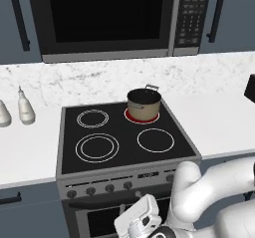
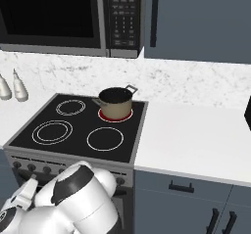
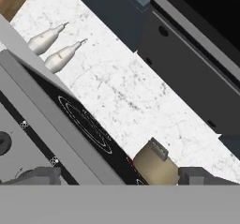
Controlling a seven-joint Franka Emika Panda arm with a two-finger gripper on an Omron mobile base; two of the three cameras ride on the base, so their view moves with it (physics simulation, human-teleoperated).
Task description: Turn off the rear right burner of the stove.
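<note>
Left base view: rear right burner (image 1: 142, 116) glowed red under a tan pot (image 1: 144, 104), far right on the stove (image 1: 124, 155). Gripper (image 3: 112, 175) hung low before the knob row (image 1: 99, 188), jaws standing wide, holding nothing. Approach step, probably. Next: find the correct knob, close on it, turn it off.

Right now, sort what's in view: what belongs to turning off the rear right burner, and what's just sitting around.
Belongs to the job:
stove
rear right burner, glowing red under the pot
knobs on the front panel
tool, low in front of the stove

Just lying about:
pot on that burner
two bottles on the left counter
microwave above
</note>
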